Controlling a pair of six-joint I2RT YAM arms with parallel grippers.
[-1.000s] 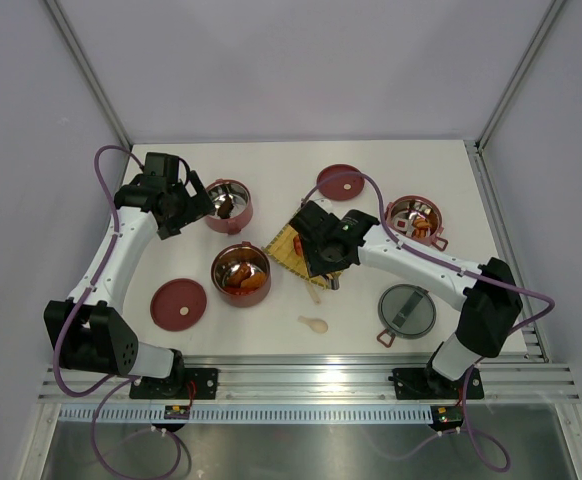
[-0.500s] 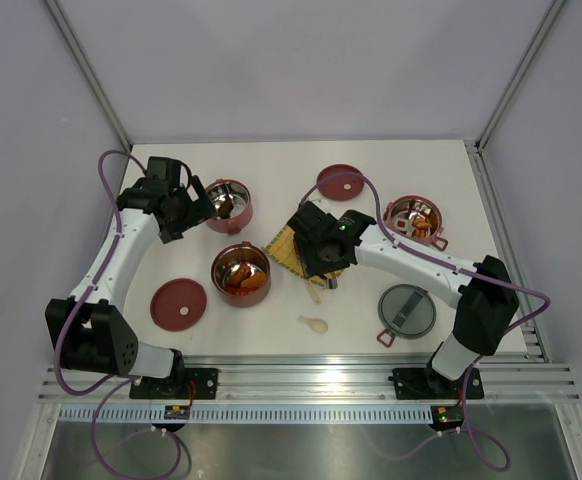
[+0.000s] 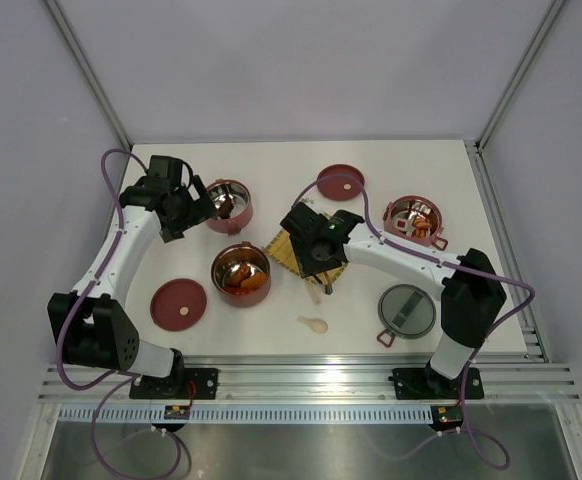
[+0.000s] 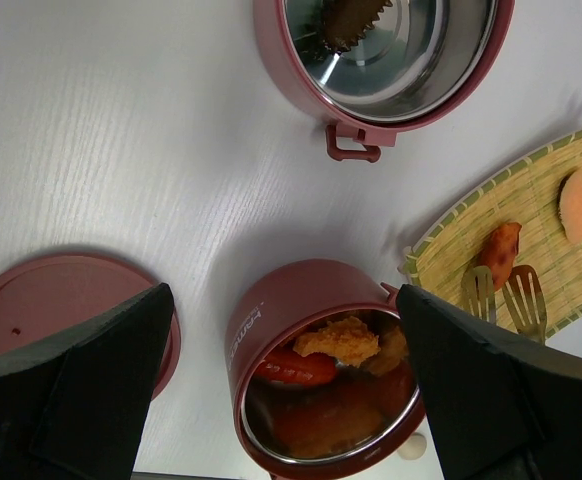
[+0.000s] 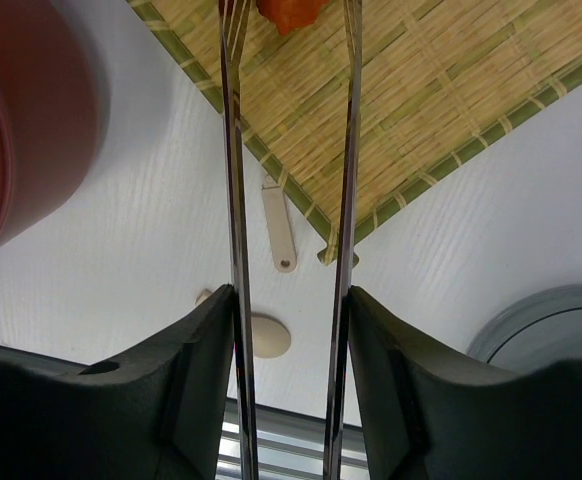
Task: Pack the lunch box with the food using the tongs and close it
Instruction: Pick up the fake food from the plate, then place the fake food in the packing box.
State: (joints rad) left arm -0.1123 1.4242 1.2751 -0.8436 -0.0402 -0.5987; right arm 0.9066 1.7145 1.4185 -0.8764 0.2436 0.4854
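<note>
A white table (image 3: 271, 170) with a faint wood grain sits inside plain pale lilac-grey walls (image 3: 301, 60), evenly lit. Slanting aluminium posts (image 3: 88, 72) mark the back corners, and a ribbed metal rail (image 3: 311, 378) runs along the near edge.

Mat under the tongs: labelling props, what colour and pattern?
The mat is yellow woven slats, green-edged; clearest in the right wrist view.

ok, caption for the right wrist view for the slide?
Right gripper holds the tongs over the woven mat, an orange food piece between their arms.
</note>
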